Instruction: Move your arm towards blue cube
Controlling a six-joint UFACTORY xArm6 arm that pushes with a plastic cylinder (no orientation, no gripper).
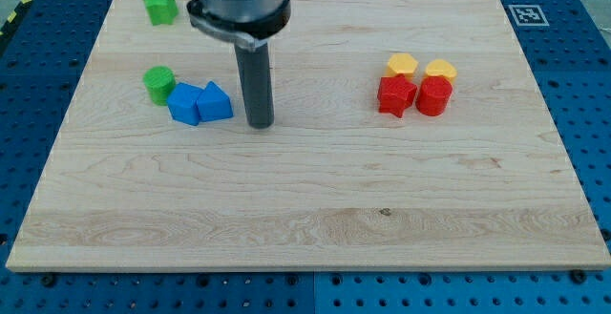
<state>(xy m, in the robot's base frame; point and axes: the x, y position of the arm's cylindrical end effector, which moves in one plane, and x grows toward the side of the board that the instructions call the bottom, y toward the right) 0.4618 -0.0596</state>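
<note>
Two blue blocks lie touching at the view's left: a blue cube point(183, 104) and, on its right, a blue wedge-like block point(216, 102). My tip point(261, 123) rests on the board just to the right of the blue wedge-like block, a small gap apart, with the cube one block further left. The dark rod rises from the tip to the arm's grey body at the view's top.
A green cylinder point(158, 82) touches the blue cube's upper left. A green block point(160, 7) sits near the top left corner. At the right, two yellow blocks point(402, 64) point(440, 69) sit above a red star-like block point(395, 95) and a red block point(433, 95).
</note>
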